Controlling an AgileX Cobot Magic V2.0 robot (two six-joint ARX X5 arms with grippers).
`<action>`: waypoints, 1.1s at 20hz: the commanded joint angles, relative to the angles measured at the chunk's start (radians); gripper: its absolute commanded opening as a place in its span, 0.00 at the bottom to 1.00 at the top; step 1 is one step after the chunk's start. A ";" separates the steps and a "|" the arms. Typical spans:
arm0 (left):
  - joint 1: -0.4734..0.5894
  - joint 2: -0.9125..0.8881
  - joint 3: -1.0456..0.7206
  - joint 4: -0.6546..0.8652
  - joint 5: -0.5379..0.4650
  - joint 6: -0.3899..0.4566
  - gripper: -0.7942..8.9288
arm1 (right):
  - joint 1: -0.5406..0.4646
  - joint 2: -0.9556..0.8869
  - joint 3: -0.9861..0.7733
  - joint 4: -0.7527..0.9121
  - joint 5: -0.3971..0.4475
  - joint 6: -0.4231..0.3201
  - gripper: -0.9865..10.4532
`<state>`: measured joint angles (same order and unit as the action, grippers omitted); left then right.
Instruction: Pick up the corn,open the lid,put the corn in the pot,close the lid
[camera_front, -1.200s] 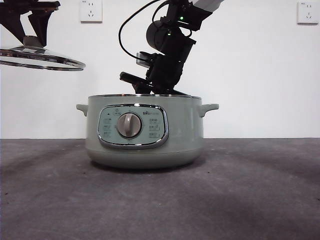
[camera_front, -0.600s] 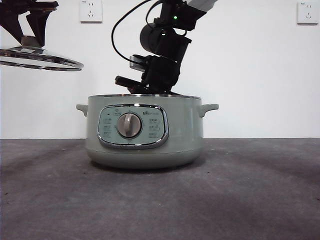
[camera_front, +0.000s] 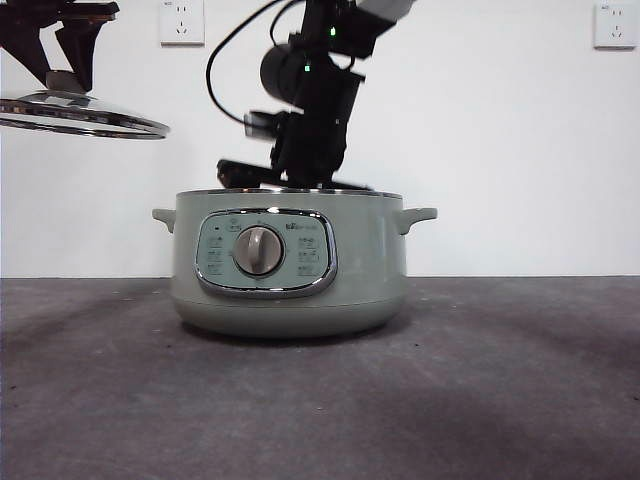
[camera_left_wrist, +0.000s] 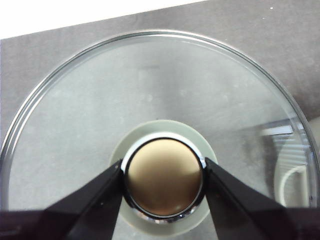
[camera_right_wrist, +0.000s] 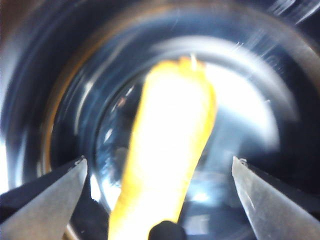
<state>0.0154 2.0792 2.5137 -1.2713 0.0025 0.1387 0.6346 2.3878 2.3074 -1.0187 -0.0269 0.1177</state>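
The sage-green pot (camera_front: 290, 265) stands at the middle of the table with no lid on it. My left gripper (camera_left_wrist: 163, 167) is shut on the knob (camera_left_wrist: 164, 192) of the glass lid (camera_left_wrist: 150, 90). It holds the lid level in the air, high and to the left of the pot in the front view (camera_front: 85, 112). My right gripper (camera_right_wrist: 159, 162) reaches down into the pot's mouth, its arm (camera_front: 305, 110) dark above the rim. Its jaws are wide open. The yellow corn (camera_right_wrist: 170, 145) shows blurred between them without touching either, inside the shiny pot bowl (camera_right_wrist: 60, 75).
The grey table (camera_front: 500, 380) stretches in front of and beside the pot. A white wall with two sockets (camera_front: 182, 20) (camera_front: 614, 22) stands behind. The right arm's cable (camera_front: 225, 70) loops above the pot.
The right arm has shifted to the left over the pot's mouth. The left gripper and the lid have stayed in place.
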 joint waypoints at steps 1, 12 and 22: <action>-0.030 -0.019 0.017 0.029 0.005 0.011 0.07 | 0.008 -0.089 0.031 -0.011 0.029 -0.005 0.45; -0.324 -0.019 0.016 0.031 0.005 -0.040 0.07 | -0.065 -0.496 0.030 -0.357 0.386 -0.086 0.11; -0.453 -0.016 0.015 0.008 0.005 -0.105 0.07 | -0.145 -0.773 -0.241 -0.359 0.333 -0.095 0.11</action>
<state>-0.4355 2.0792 2.5137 -1.2896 0.0097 0.0509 0.4885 1.6085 2.0796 -1.3582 0.3107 0.0254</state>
